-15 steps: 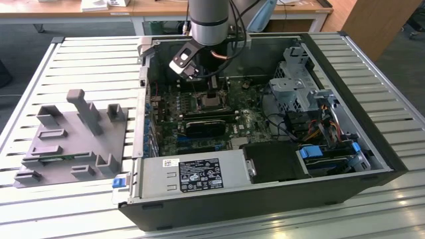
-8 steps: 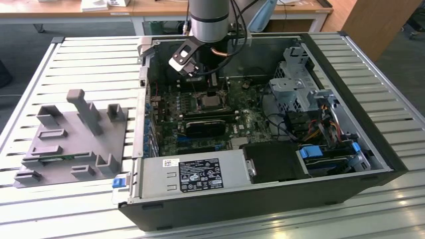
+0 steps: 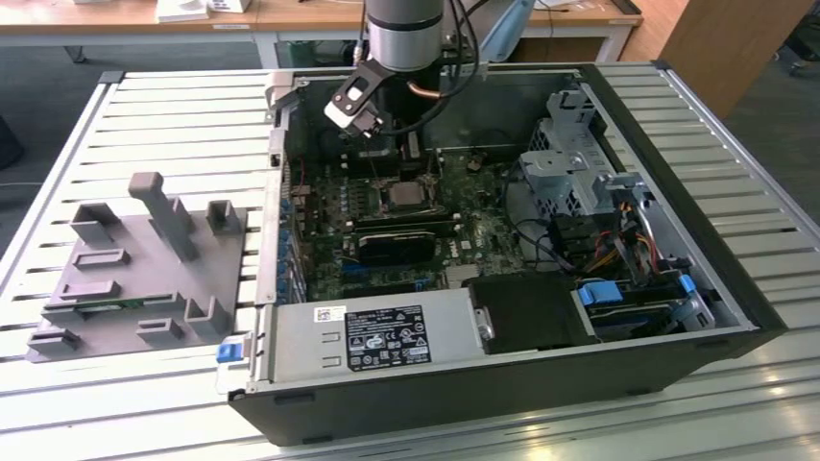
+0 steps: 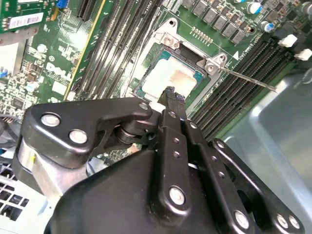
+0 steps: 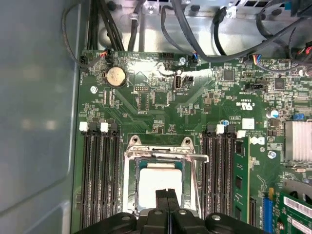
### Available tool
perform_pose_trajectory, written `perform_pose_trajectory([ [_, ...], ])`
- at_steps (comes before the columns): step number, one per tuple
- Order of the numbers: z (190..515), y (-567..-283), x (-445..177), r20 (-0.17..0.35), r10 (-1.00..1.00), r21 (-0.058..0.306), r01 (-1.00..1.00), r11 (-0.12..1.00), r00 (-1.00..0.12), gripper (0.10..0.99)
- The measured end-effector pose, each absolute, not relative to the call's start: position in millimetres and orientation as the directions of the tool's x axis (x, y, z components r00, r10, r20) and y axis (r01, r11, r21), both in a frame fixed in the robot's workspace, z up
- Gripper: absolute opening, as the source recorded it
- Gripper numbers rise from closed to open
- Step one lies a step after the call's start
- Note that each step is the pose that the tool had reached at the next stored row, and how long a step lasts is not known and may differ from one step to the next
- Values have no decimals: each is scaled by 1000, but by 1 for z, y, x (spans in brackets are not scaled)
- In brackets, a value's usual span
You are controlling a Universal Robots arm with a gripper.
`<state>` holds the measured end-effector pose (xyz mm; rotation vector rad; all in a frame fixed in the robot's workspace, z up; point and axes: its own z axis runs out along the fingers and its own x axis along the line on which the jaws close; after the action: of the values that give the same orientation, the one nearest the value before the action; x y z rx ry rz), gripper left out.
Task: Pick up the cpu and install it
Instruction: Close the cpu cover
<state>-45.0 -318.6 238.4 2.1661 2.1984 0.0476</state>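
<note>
We see hard glare on the table [image 3: 129,418] around the case [image 3: 513,389], whose inside lies in shade. In both wrist views the cpu [image 5: 156,178] [image 4: 163,80] top glares white, its surface detail washed out.

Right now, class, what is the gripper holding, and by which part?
Nothing: the gripper is shut empty over the cpu, which lies in the socket.
</note>
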Motion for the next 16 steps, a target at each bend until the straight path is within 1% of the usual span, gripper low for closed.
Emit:
perform_pose_trajectory([
  [16, 288, -318, -45, -18, 1000, 60, 998, 15, -14, 106],
])
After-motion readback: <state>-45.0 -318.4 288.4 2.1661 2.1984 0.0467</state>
